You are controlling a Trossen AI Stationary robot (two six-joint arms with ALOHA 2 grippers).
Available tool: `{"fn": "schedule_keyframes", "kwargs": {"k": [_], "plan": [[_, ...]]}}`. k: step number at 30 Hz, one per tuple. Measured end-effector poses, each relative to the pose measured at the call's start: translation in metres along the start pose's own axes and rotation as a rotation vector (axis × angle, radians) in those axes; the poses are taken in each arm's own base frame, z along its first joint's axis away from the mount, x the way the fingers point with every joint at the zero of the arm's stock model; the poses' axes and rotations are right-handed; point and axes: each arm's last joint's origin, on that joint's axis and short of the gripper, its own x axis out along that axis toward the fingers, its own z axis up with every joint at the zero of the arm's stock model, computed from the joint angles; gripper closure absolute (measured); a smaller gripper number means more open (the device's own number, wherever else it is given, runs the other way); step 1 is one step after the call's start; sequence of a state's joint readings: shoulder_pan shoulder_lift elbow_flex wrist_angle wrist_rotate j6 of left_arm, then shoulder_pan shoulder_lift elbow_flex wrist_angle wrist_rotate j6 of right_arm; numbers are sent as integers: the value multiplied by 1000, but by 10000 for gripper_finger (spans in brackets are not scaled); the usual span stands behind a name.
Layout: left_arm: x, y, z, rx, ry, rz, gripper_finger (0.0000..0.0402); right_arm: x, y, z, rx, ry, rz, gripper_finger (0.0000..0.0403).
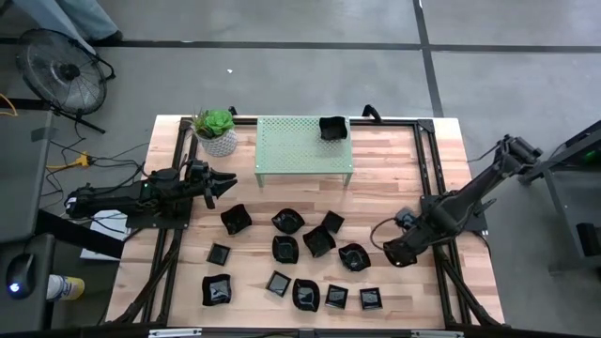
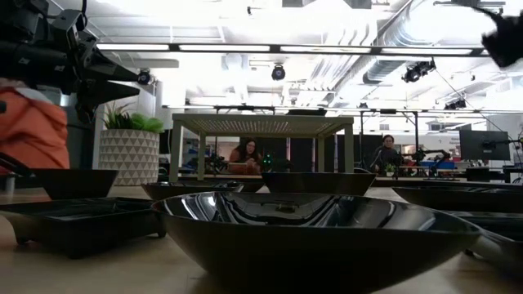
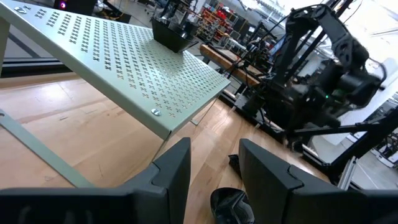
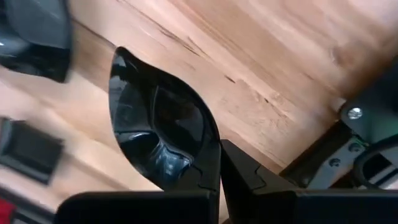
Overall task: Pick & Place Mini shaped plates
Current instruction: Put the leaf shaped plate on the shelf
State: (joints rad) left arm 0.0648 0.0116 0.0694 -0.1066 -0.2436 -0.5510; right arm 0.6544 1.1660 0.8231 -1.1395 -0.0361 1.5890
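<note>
Several glossy black mini plates [image 1: 285, 248] rest flat on the wooden table's near half. One more plate [image 1: 332, 128] sits on the pale green perforated rack [image 1: 302, 148], and it also shows in the left wrist view as a plate [image 3: 174, 34]. My right gripper [image 1: 398, 253] is at the right end of the group, shut on a leaf-shaped plate [image 4: 155, 124]. In the low view my right gripper [image 2: 507, 37] shows high at the right. My left gripper [image 1: 221, 183] hovers open left of the rack; in its own view the gripper [image 3: 214, 171] touches nothing. My right gripper pinches the leaf-shaped plate by its rim [image 4: 208, 158], between the two fingers [image 4: 249, 177]. The rest of the plate reaches out beyond the fingertips. It looks lifted clear of the table, tilted; its underside is hidden.
A green plant in a white pot [image 1: 218, 131] stands at the rack's left end. Black frame rails [image 1: 427, 160] run along the table's edges. Bare wood [image 1: 282, 197] lies between the rack and the plates. A floor fan [image 1: 64, 73] stands beyond the far left corner.
</note>
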Motion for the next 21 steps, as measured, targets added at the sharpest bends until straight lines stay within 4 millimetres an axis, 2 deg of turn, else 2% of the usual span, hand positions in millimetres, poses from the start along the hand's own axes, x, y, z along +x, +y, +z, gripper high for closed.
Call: {"fn": "schedule_keyframes", "kwargs": {"k": [13, 16, 21], "plan": [[0, 0, 0, 0, 0, 0, 268, -76, 3, 3, 1, -155, 42, 403], [0, 0, 0, 0, 0, 0, 268, -87, 5, 12, -5, -191, 73, 403], [0, 0, 0, 0, 0, 0, 268, -101, 6, 36, -22, -257, 113, 403]]}}
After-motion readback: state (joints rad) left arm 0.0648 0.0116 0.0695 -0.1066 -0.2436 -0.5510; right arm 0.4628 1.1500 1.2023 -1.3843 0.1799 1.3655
